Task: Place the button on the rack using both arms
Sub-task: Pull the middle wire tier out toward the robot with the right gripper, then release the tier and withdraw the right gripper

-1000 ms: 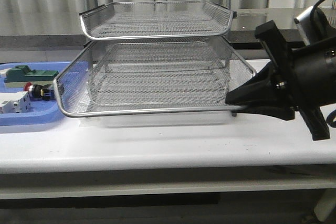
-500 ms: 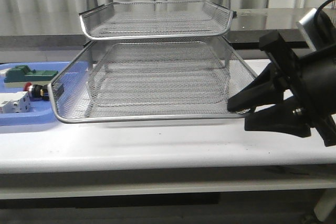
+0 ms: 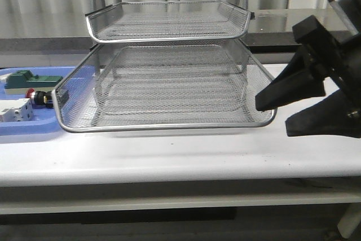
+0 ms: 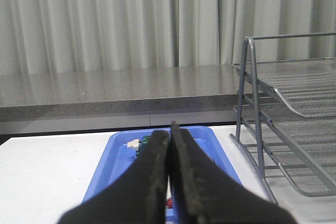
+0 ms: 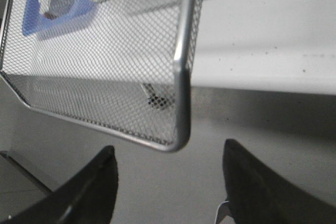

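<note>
one rack [image 3: 169, 83], one blue tray [image 3: 34, 128], one button [image 3: 39, 97]

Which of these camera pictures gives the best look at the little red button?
The front view: the button lies in the blue tray left of the rack, its red cap and dark body visible. The left wrist view shows only a speck of red behind the shut left gripper. In the right wrist view I cannot make it out.

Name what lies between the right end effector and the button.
In the front view, the rack's pulled-out mesh tray spans the stretch between the right end effector and the button.
</note>
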